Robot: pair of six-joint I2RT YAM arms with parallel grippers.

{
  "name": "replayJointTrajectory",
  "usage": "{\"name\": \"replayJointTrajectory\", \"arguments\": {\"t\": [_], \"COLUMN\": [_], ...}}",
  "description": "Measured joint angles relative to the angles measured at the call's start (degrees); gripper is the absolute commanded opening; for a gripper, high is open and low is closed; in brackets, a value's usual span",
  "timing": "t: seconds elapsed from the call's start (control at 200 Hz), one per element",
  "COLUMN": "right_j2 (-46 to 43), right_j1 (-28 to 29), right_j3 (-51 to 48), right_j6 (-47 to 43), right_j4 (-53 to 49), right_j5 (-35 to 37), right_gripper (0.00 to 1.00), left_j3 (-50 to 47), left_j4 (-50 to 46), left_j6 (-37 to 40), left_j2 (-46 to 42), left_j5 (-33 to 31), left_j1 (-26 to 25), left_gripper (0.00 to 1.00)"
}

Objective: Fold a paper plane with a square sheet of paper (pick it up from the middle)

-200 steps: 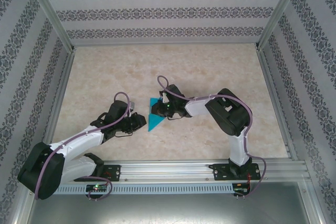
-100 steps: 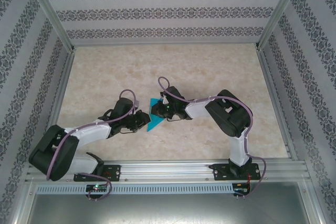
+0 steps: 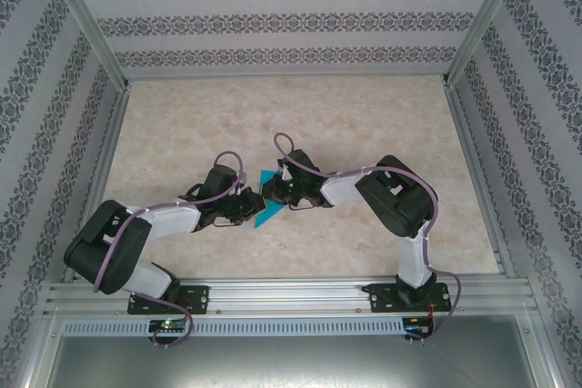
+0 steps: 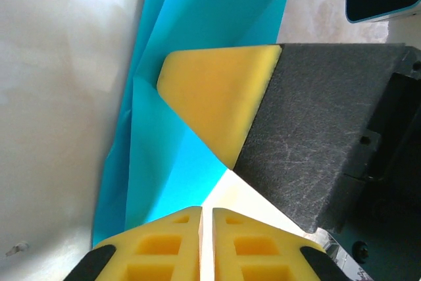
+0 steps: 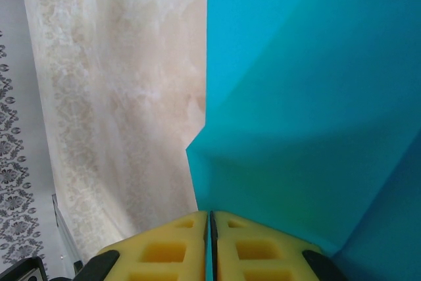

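Paper plane [image 3: 265,215] lies flat mid-bench [image 3: 364,115]. Left gripper [image 3: 247,208] sits at its left edge, seemingly touching. Right gripper [image 3: 271,192] sits on its far-right part.

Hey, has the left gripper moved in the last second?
Yes. In the top view the left gripper has slid right, away from the table's left edge rail, up to the folded paper.

— What stands round the bench [image 3: 364,106]?
— Pale walls [image 3: 291,20] with dark ornamental bands on three sides, and silver posts [image 3: 86,23] at the far corners.
— And its top?
— Beige, marbled and evenly lit, with a metal rail [image 3: 291,293] along the near edge.
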Motion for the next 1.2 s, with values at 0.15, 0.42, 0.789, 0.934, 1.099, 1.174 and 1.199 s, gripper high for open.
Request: {"name": "replayJointTrajectory", "arguments": {"t": [0.15,0.42,0.789,0.934,1.099,1.174,1.199], "right_j2": [0.0,-0.09,-6.08,-8.15,-6.25,-3.87,-3.17], "right_j1": [0.0,-0.11,-4.72,-5.31,-1.62,0.0,0.39], "right_j3": [0.0,0.0,-0.28,-0.28,0.5,1.97,2.49], "right_j6": [0.0,-0.26,-5.95,-7.87,-8.81,-9.18,-9.31], "right_j4": [0.0,-0.02,-5.95,-6.01,-6.56,-6.95,-7.23], "right_j5": [0.0,-0.07,-0.33,-1.44,-3.08,-3.5,-3.63], "right_gripper": [0.12,0.13,0.16,0.12,0.1,0.09,0.09], "left_j3": [0.02,0.15,0.0,0.0,0.02,0.02,0.02], "left_j4": [0.0,-0.22,-0.48,-0.5,-0.59,-0.61,-0.61], "left_j6": [0.02,-0.02,0.07,0.44,0.72,0.9,0.92], "left_j2": [0.9,5.16,4.81,4.81,4.81,4.81,4.81], "left_j5": [-0.33,-2.01,-2.62,-2.6,-2.58,-2.58,-2.58], "left_j1": [0.0,0.0,-0.33,-0.33,-0.33,-0.33,-0.33], "left_gripper": [0.14,0.09,0.08,0.08,0.07,0.07,0.07]}}
